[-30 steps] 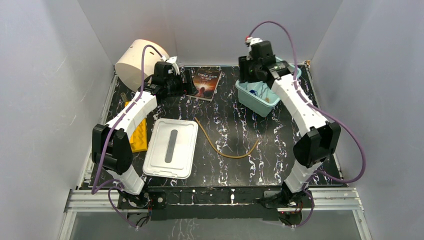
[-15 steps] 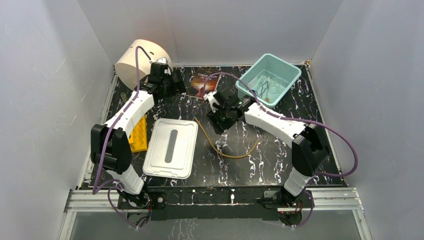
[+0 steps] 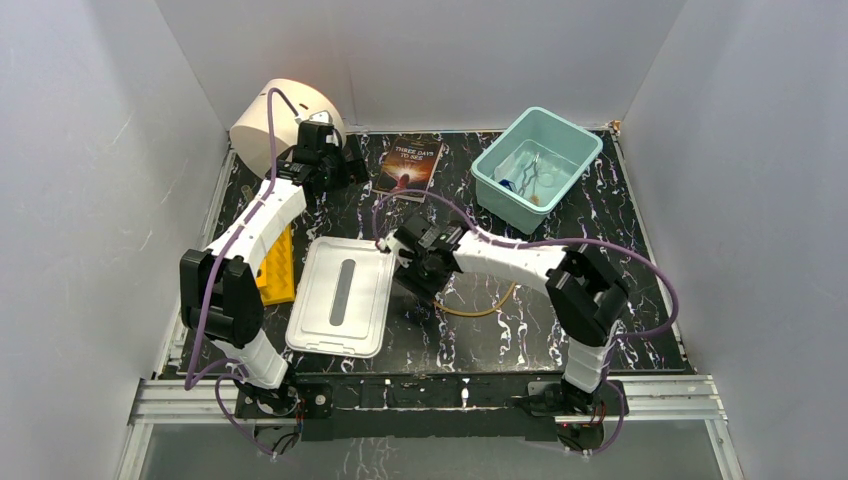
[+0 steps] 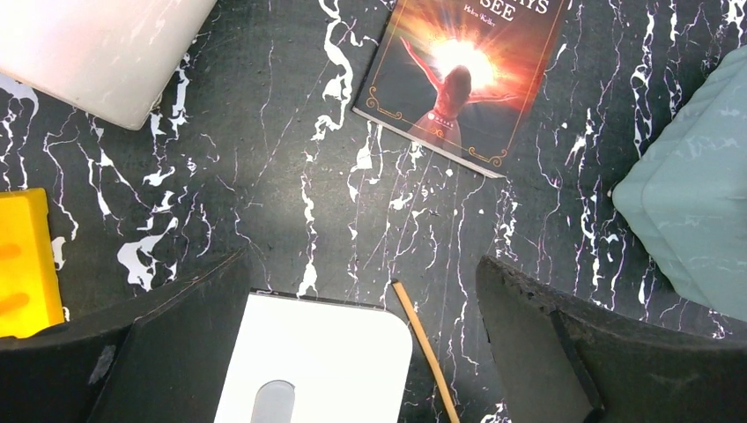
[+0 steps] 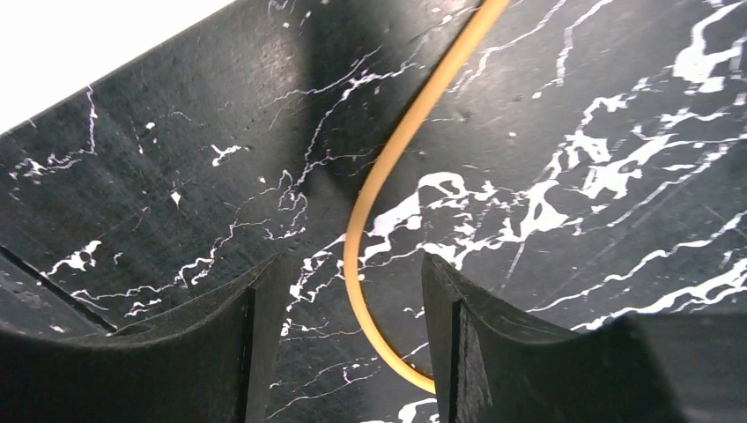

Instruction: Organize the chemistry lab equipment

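Right fingers [image 5: 203, 361] are apart, straddling the tan tubing [image 5: 388, 163] lying on the bench [image 5: 573, 115] beside the white lid [image 3: 360, 270]; best to lower straight, centre the tubing and close gently; left fingers [image 4: 159, 352], also apart, hover near the book [image 4: 467, 79].
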